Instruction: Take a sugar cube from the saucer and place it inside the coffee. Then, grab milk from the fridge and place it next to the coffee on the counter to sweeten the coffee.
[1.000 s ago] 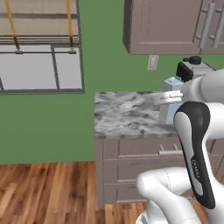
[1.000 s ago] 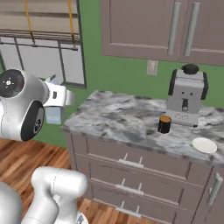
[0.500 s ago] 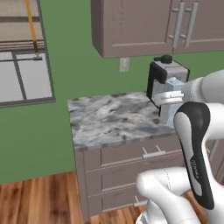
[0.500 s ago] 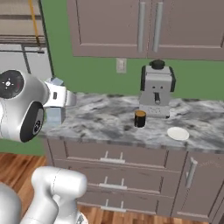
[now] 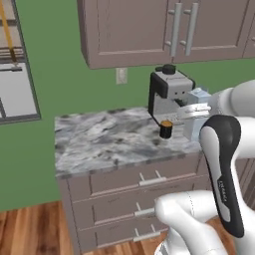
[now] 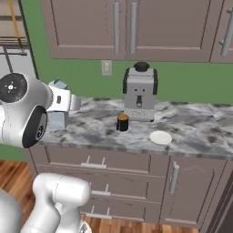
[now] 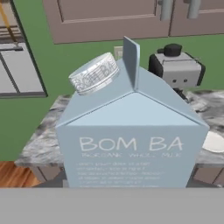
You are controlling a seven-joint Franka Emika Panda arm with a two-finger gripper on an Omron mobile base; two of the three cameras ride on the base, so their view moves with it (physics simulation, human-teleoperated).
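Note:
My gripper (image 6: 63,103) is shut on the milk (image 7: 131,135), a pale blue-grey gabled carton with a ribbed white cap, held in the air just off the counter's left end. From the left, the milk (image 5: 198,115) hangs to the right of the coffee (image 5: 165,129), a black cup with an orange-brown top. From the right, the coffee (image 6: 122,122) stands on the marbled counter (image 6: 195,132) with the white saucer (image 6: 160,137) to its right. The milk (image 6: 56,120) sits well left of the cup. The sugar cube and the fridge are out of view.
A grey-and-black espresso machine (image 6: 140,93) stands right behind the cup against the green wall, under mauve-brown wall cabinets (image 5: 149,30). Drawers with silver handles (image 5: 147,180) front the counter. A window (image 5: 12,74) lies far left, over wooden floor (image 5: 30,231).
The whole picture has slid left, so the cameras have moved: window now at the edge, counter and espresso machine closer and centred. The carton stays in the gripper as before.

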